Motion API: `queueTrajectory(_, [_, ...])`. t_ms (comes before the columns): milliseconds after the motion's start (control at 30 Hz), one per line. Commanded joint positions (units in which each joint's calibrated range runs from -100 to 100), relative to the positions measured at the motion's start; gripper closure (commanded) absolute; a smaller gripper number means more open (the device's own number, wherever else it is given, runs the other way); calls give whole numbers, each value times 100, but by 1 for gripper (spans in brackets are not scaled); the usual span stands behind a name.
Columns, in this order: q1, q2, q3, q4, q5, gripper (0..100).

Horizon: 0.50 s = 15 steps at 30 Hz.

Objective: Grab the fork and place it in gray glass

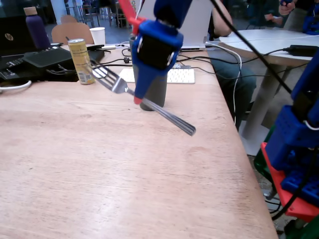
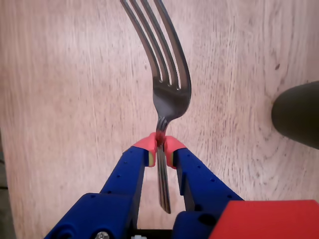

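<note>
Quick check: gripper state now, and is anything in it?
Gripper: closed on the fork, pinched at its neck and held clear of the table, beside the gray glass.

tool [image 2: 160, 145] pinching fork [image 2: 168, 84] neck, gray glass [image 2: 299, 115] at right

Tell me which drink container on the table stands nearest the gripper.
The gray glass, the dark tumbler right behind the gripper that holds the fork. The yellow can and white cup stand farther left in the fixed view.
</note>
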Motion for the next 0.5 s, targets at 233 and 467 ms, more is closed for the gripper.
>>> queueTrajectory(233, [-13, -830, -2061, -140, 5, 100])
queueTrajectory(467, [156, -907, -3156, -148, 15, 100])
